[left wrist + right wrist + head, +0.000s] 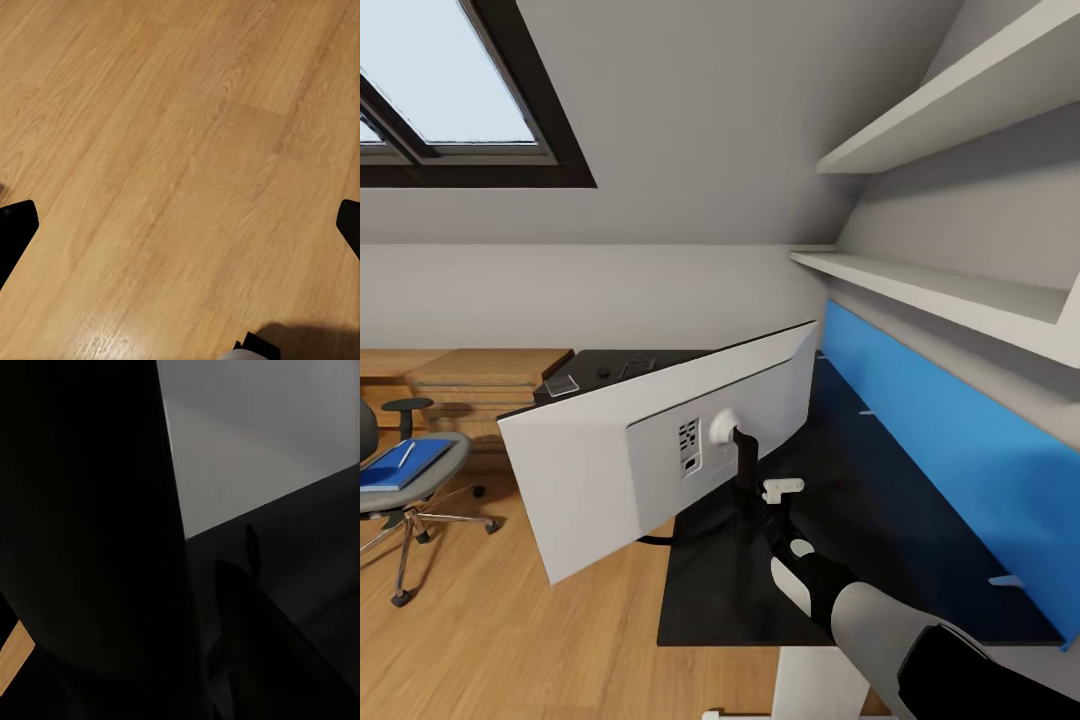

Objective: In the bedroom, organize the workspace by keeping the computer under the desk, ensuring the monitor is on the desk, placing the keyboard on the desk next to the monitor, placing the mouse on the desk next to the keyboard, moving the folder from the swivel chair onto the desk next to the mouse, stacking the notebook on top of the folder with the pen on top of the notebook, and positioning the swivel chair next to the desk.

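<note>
Your right gripper (752, 520) is at the foot of the monitor (660, 450) stand on the desk (880, 520), grip state unreadable; monitor tilted, pale back toward you; left gripper (180, 225) hangs spread wide over bare floor (180, 150); folder (400, 465) and pen (404, 455) lie on the swivel chair (410, 480), well apart from the desk.

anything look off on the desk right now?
Yes: the monitor is tilted, back panel to the camera, overhanging the desk edge, with the right gripper at its stand. The folder lies on the swivel chair.
</note>
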Controlling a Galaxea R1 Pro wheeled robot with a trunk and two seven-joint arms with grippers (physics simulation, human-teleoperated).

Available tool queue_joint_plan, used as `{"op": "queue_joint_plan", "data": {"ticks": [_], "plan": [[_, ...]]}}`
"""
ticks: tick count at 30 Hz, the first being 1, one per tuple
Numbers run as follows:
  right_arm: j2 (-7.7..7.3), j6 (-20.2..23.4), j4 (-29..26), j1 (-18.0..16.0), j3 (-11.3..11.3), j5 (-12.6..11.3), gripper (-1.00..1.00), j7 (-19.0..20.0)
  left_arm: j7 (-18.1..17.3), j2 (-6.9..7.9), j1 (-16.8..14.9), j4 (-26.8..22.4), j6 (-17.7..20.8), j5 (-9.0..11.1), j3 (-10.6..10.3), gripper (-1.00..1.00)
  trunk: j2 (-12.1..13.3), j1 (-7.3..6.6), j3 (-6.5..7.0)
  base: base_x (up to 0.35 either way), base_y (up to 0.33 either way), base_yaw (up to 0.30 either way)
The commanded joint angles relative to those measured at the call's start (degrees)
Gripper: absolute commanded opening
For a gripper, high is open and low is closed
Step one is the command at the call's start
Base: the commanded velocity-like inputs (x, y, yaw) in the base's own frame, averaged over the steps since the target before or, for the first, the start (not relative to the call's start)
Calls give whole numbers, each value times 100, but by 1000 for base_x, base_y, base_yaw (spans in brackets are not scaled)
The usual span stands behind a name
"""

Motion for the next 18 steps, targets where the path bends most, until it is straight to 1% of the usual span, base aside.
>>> {"op": "queue_joint_plan", "data": {"ticks": [1, 11, 18], "plan": [[2, -21, -3, -8, 36, -15, -100, -26, 35, 2, 3, -13, -5, 35, -49, 100, -4, 0, -5, 0, 0, 0], [-9, -21, -11, -11, 22, -15, -100, -26, 35, 9, 3, -13, -21, 35, -45, 100, -4, 0, -5, 0, 0, 0], [-81, -21, -19, -9, 17, -23, -100, -30, 35, 10, 3, -13, -24, 35, -45, 100, -4, 0, -5, 0, 0, 0]]}}
